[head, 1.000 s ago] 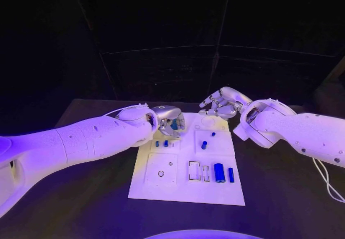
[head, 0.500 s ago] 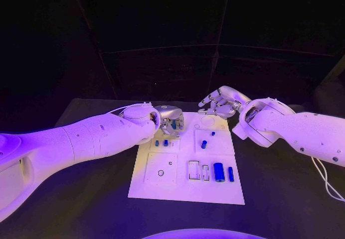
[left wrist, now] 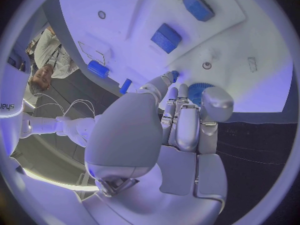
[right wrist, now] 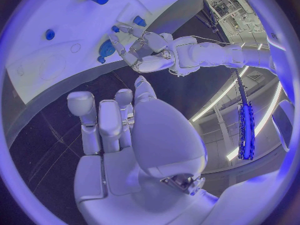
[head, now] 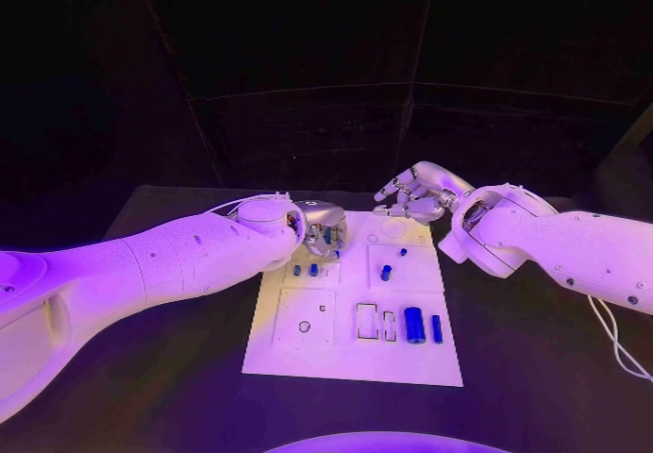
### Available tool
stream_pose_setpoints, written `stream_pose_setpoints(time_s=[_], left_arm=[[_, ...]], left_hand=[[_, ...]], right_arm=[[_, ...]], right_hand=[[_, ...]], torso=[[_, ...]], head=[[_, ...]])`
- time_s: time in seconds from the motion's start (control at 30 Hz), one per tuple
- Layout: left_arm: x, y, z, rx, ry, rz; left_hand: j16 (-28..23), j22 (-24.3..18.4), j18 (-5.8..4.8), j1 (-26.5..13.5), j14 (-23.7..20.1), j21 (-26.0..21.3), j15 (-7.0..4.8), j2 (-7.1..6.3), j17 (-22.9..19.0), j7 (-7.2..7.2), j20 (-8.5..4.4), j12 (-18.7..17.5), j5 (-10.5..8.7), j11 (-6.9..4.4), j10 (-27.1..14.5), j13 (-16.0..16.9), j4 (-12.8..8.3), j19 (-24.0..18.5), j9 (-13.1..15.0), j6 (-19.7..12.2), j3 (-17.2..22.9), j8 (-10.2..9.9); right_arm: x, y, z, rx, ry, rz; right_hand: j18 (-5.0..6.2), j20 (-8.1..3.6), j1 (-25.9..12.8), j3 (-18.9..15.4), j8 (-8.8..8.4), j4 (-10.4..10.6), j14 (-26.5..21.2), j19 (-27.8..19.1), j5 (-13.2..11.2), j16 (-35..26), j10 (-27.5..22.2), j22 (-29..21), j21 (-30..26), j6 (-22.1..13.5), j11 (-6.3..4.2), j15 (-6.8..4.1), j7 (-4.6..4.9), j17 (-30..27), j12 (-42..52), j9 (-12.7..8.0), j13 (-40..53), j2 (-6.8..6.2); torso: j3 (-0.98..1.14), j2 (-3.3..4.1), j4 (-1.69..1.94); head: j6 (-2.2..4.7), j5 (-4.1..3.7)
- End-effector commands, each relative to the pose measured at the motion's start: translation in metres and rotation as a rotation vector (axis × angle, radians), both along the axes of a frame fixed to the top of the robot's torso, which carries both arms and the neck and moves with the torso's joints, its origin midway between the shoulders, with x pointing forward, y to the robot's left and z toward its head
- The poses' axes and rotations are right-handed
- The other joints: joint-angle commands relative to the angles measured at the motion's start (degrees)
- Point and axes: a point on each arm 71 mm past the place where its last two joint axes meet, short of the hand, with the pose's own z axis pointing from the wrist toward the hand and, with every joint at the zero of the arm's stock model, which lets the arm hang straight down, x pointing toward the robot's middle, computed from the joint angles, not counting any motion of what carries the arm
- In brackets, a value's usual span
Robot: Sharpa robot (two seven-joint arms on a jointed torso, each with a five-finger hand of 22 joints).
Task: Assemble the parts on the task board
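Gripping a blue part (left wrist: 199, 91) above the task board (head: 409, 363), left hand (head: 324, 229); right hand (head: 415, 195) empty, fingers apart.

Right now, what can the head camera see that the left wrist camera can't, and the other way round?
Head view's extra: the whole task board, every edge of it, laid out flat on the black table.

Left wrist view's extra: a close look from behind the left hand, where its fingertips pinch a small blue part, beside a round one with a ridged rim, just over the board.

Both share: the left hand, the white board, and small blue parts sitting on it.
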Motion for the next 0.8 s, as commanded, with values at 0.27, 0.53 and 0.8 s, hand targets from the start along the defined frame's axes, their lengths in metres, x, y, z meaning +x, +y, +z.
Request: stream_pose_setpoints(time_s=[0.27,0.53,0.8], left_arm=[[-0.0011,-0.0032,-0.0049,0.031,0.027,-0.003],[-0.0005,-0.0044,-0.0088,0.050,0.043,0.010],[0.0016,-0.0044,-0.0107,0.071,0.051,0.036]], left_hand=[[-0.10,0.33,-0.79,-0.32,1.52,0.55,-0.32,0.44,-0.21,-0.04,-0.15,-0.51,-0.19,-0.04,0.94,-0.27,-0.08,0.45,-0.11,0.62,0.56,-0.42],[-0.14,0.62,-0.85,-0.41,1.51,0.83,-0.42,0.61,-0.51,-0.08,-0.21,-0.70,-0.30,-0.14,1.70,-0.53,-0.17,0.53,-0.20,1.16,0.97,-0.55],[-0.01,1.27,-0.93,0.44,1.54,1.42,-0.74,1.67,-0.77,-0.29,-0.44,-0.80,-0.51,-0.55,3.59,-0.81,-0.99,0.64,-0.25,2.60,2.75,-0.58]], right_arm=[[0.0002,0.0022,0.0020,0.002,-0.014,0.009],[0.0002,0.0023,0.0020,0.002,-0.014,0.009],[0.0002,0.0031,0.0020,0.003,-0.014,0.010]], right_hand=[[0.77,-0.12,0.21,-0.05,0.28,-0.08,0.56,-0.39,0.19,-0.21,-0.52,-0.05,-0.38,0.16,-0.03,-0.35,0.13,-0.09,-0.20,-0.07,-0.10,0.20],[0.80,-0.12,0.20,-0.07,0.28,-0.06,0.53,-0.46,0.23,-0.35,-0.58,-0.19,-0.47,0.16,-0.03,-0.35,0.13,-0.25,-0.31,-0.07,-0.20,0.20],[0.81,-0.12,0.20,-0.07,0.27,-0.05,0.52,-0.48,0.26,-0.40,-0.60,-0.23,-0.50,0.15,-0.02,-0.35,0.14,-0.30,-0.33,-0.07,-0.22,0.20]], torso=[[0.00,-0.01,0.00],[0.01,-0.02,0.00],[0.01,-0.02,-0.02]], head=[[-0.17,0.01],[-0.24,-0.06],[-0.40,-0.15]])
